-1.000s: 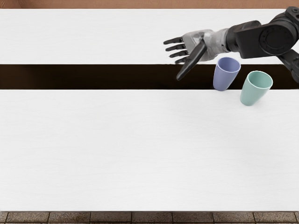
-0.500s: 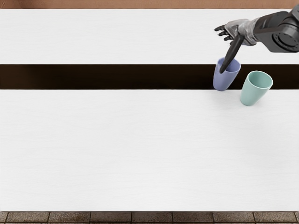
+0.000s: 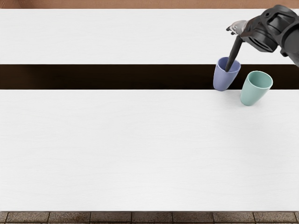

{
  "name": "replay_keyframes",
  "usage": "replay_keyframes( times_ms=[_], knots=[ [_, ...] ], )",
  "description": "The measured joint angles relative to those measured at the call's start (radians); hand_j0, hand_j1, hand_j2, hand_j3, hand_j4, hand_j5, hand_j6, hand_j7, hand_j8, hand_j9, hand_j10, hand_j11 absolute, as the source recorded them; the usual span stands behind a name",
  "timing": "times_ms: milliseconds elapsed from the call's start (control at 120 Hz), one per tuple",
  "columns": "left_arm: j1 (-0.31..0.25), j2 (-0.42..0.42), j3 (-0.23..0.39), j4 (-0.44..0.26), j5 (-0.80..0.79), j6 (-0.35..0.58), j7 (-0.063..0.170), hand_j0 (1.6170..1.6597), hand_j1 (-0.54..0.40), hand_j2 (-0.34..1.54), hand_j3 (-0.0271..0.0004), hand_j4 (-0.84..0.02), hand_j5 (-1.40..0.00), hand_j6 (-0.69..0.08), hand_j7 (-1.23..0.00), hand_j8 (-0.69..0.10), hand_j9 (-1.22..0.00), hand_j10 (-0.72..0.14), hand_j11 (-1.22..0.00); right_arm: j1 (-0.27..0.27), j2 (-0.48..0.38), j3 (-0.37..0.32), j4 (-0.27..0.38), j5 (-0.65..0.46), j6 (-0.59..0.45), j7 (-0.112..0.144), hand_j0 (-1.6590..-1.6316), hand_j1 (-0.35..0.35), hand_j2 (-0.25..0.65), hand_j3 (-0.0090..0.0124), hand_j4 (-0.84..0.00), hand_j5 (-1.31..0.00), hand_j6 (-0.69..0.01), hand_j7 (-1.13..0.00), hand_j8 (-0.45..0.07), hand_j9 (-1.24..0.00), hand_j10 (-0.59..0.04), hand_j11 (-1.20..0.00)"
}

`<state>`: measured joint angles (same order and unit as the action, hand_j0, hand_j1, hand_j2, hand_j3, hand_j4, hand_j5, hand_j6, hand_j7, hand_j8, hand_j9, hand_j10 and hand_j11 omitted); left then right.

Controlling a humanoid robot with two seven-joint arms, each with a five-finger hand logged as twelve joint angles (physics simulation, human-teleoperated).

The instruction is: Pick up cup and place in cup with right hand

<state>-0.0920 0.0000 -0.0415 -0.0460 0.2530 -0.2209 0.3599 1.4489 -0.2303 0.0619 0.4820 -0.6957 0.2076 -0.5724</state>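
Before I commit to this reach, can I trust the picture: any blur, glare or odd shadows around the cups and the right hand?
Head view: even light, no harsh glare on the white table; faint, soft shadow near the feet of the purple cup and green cup, rims crisp. Head view: no obvious motion blur on the right hand, though it looks small and foreshortened.

A tapered periwinkle cup (image 3: 221,81) stands mouth up, just beside a mint-green cup (image 3: 252,94), also mouth up, at right.
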Motion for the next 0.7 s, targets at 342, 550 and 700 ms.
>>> replay_keyframes(
  times_ms=[342, 550, 700],
  knots=[
    [0.0, 0.0, 0.0, 0.0, 0.0, 0.0, 0.0, 1.6581, 0.336, 0.0, 0.0, -0.012, -0.01, -0.012, -0.01, -0.012, -0.01, -0.012, -0.01, -0.043, 0.061, -0.034, -0.043, 0.006, -0.088, 0.0, -1.6581, -0.327, -0.003, 0.0, -0.02, -0.02, -0.021, -0.02, -0.021, -0.02, -0.02, -0.02],
    [0.0, 0.0, 0.0, 0.0, 0.0, 0.0, 0.0, 1.6581, 0.336, 0.0, 0.0, -0.012, -0.01, -0.012, -0.01, -0.012, -0.01, -0.012, -0.01, -0.06, 0.077, -0.063, -0.054, 0.006, -0.117, 0.0, -1.6581, -0.271, -0.012, 0.0, -0.067, -0.09, -0.068, -0.09, -0.068, -0.09, -0.067, -0.09],
    [0.0, 0.0, 0.0, 0.0, 0.0, 0.0, 0.0, 1.6581, 0.336, 0.0, 0.0, -0.012, -0.01, -0.012, -0.01, -0.012, -0.01, -0.012, -0.01, -0.064, 0.1, -0.083, -0.075, 0.007, -0.141, 0.0, -1.6581, -0.245, -0.016, 0.0, -0.089, -0.11, -0.091, -0.11, -0.09, -0.11, -0.089, -0.11]
  ],
)
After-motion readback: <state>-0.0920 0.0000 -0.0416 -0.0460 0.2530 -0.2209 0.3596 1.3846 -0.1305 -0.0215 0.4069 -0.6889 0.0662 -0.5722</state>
